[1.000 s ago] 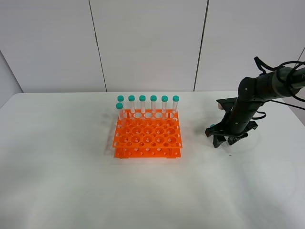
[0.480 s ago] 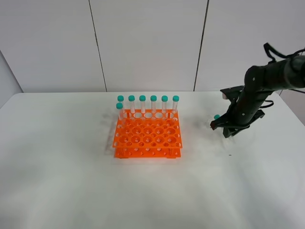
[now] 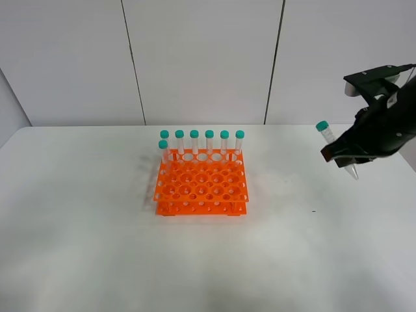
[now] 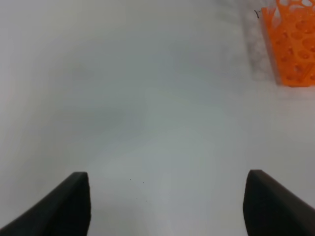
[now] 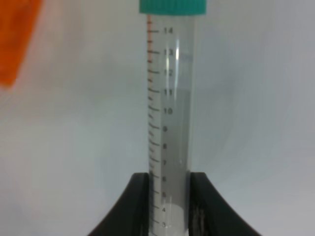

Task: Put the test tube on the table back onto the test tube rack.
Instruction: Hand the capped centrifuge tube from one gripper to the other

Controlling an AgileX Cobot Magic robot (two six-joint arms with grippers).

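My right gripper (image 3: 342, 156) is shut on the test tube (image 3: 335, 149) and holds it tilted in the air above the white table (image 3: 97, 247), well to the right of the orange test tube rack (image 3: 201, 183). The tube's teal cap points up and left, its pointed tip down and right. In the right wrist view the tube (image 5: 170, 123) stands between my two black fingers (image 5: 135, 206). The rack holds several capped tubes along its back row (image 3: 201, 143). My left gripper (image 4: 165, 206) is open over bare table; the rack's corner (image 4: 293, 44) shows in the left wrist view.
White wall panels stand behind the table. The rack's front rows of holes (image 3: 201, 192) hold nothing. A small dark speck (image 3: 314, 210) lies on the table to the right of the rack.
My right gripper has lifted the tube off the table and risen up and to the right. The rack and its tubes have not moved.
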